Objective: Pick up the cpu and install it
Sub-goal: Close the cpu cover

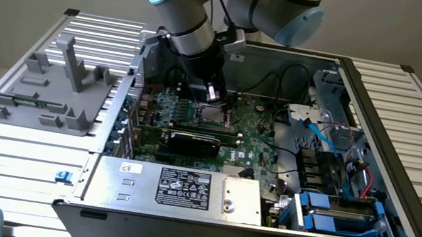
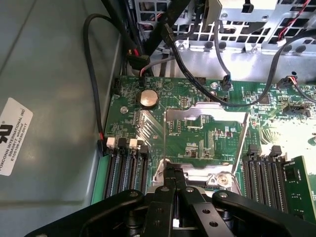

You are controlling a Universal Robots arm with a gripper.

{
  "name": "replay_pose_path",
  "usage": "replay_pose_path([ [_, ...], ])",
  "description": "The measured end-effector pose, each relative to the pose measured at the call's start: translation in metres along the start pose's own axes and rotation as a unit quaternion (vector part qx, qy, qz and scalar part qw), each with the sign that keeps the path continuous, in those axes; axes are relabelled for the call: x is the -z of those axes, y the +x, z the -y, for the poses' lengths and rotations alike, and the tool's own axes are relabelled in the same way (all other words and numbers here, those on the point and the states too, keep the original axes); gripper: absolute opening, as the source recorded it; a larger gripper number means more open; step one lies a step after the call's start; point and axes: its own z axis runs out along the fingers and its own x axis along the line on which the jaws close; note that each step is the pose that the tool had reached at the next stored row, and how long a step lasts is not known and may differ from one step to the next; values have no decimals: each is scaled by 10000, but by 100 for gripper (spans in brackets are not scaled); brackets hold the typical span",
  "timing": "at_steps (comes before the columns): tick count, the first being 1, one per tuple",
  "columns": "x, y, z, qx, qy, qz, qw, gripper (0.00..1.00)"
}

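While the gripper (image 2: pixel 171 181) hangs pressed shut with nothing visibly pinched, I judge the chip's seating to be the thing at risk.
Exterior view's left: grey fixture (image 1: pixel 54 90) stands well apart, no worry. Middle: the cpu (image 1: pixel 212 117) looks to lie on the motherboard (image 2: pixel 163 89) just under the gripper's tips, with the raised load plate (image 2: pixel 205 112) beside them. A skewed push could tilt the chip or scrape the plate. Exterior view's right: a loose blue cable (image 1: pixel 316 134) lies near and could snag the arm on a sideways swing.

We see a matt black claw (image 2: pixel 173 177), a glossy green circuit board (image 2: pixel 197 140), a shiny bare-metal socket frame (image 2: pixel 205 112), and a dull silver metal box (image 1: pixel 240 201) bearing a paper label (image 1: pixel 183 188).
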Motion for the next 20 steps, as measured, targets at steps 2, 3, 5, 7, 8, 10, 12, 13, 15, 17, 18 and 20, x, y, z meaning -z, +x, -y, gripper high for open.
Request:
replay_pose_path([
  [2, 1, 0, 4, 10, 0, -5, 10000, 11],
  [3, 1, 0, 4, 14, 0, -7, 10000, 11],
  [5, 3, 0, 4, 22, -2, -11, 10000, 11],
  [7, 50, 1, -20, 25, -2, -14, 10000, 11],
  [8, 91, 2, -43, 26, -2, -14, 10000, 11],
  [10, 169, 3, -84, 27, -2, -14, 10000, 11],
  [12, 250, 2, -125, 27, 0, -15, 10000, 11],
  [13, 285, 0, -144, 27, 2, -15, 10000, 11],
  [15, 345, -5, -175, 27, 12, -15, 10000, 11],
  [17, 395, -15, -200, 26, 29, -16, 10000, 11],
  [18, 417, -20, -211, 25, 43, -16, 10000, 11],
  [20, 441, -32, -224, 22, 96, -19, 9999, 11],
])
